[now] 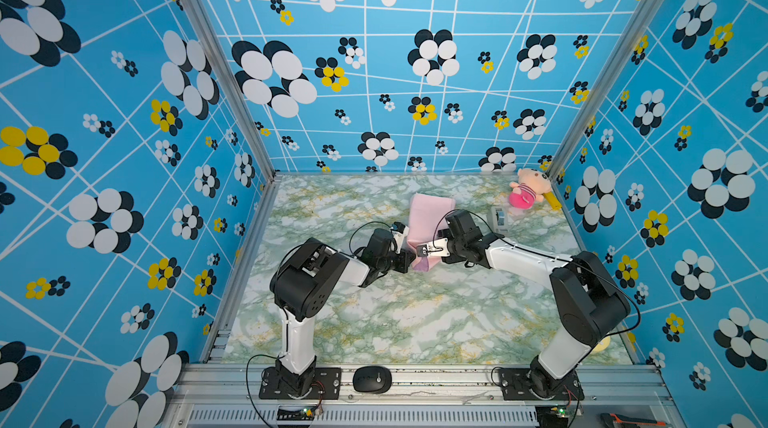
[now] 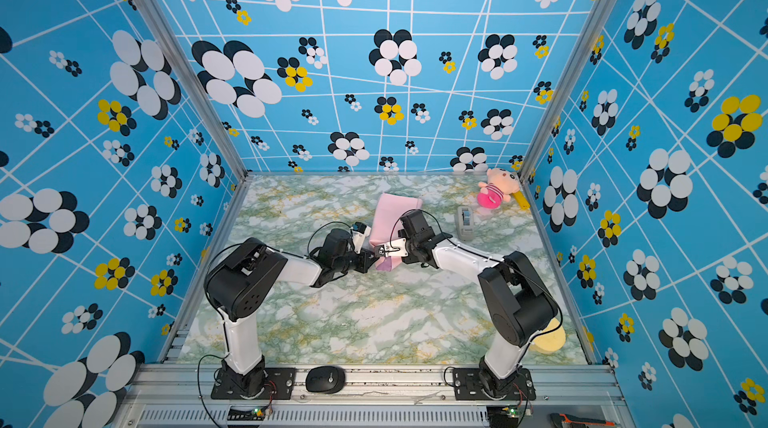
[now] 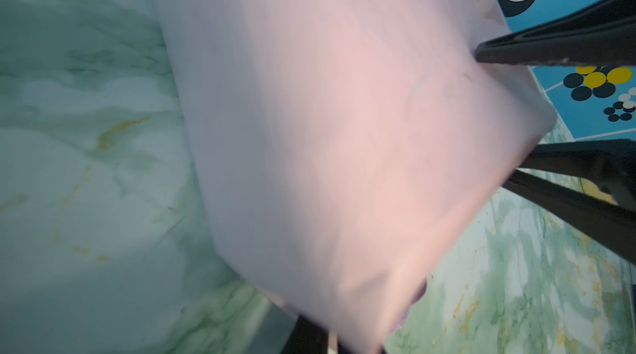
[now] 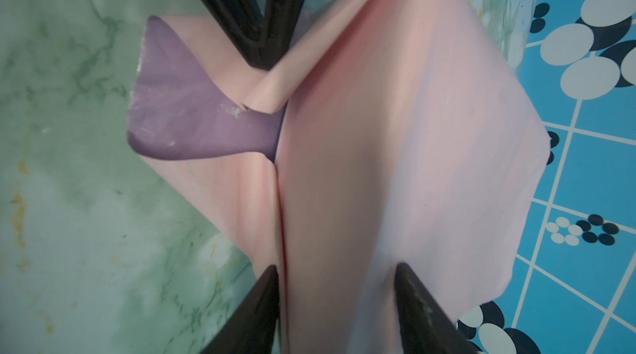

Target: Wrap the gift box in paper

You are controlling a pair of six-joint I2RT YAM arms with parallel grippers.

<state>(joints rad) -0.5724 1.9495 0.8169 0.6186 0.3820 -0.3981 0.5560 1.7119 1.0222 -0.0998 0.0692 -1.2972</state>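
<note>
Mid-table [image 1: 415, 322], left gripper [image 4: 265, 56] pinching the paper [image 4: 378, 163], right gripper [image 4: 335, 266] open around it, plain only in wrist views.

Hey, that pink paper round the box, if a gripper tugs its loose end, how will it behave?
Probably floppy: the paper curls and sags at its open, purple-lined end instead of holding shape. Likely light and easy to drag, since the left gripper holds a fold with just a fingertip pinch. It may crease or tear; scuffs show on the purple face.
</note>
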